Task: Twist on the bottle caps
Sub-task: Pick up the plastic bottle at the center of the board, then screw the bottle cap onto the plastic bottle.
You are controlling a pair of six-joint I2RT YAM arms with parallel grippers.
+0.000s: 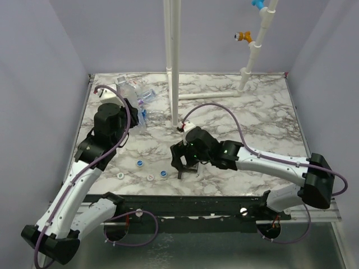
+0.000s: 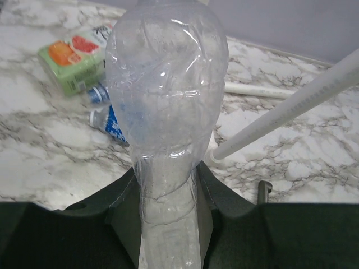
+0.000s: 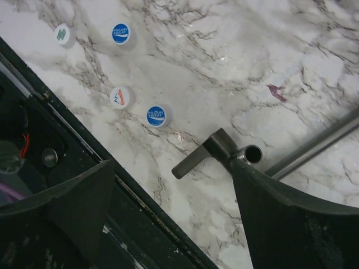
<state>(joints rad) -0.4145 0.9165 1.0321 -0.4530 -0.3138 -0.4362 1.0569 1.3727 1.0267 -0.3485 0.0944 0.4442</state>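
Observation:
My left gripper (image 2: 168, 204) is shut on a clear crumpled bottle (image 2: 167, 95), with the jaws pressed against its narrow lower part. In the top view this gripper (image 1: 134, 111) is at the back left, beside the other bottles (image 1: 134, 91). One of them has a green and orange label (image 2: 72, 63) and another a blue label (image 2: 110, 122). Several caps lie near the front edge: two blue (image 3: 120, 33) (image 3: 156, 116), a white one with a green mark (image 3: 62, 34) and a white one with red print (image 3: 121, 97). My right gripper (image 3: 174, 204) hangs open over the table to their right, with nothing in it.
A black T-shaped tool (image 3: 216, 150) lies on the marble below my right gripper's right finger (image 3: 280, 207). The black front rail (image 3: 129, 196) runs under the left finger. Tall white pipes (image 1: 173, 56) stand at the back centre, with a horizontal pipe (image 2: 291, 106) low beside the held bottle.

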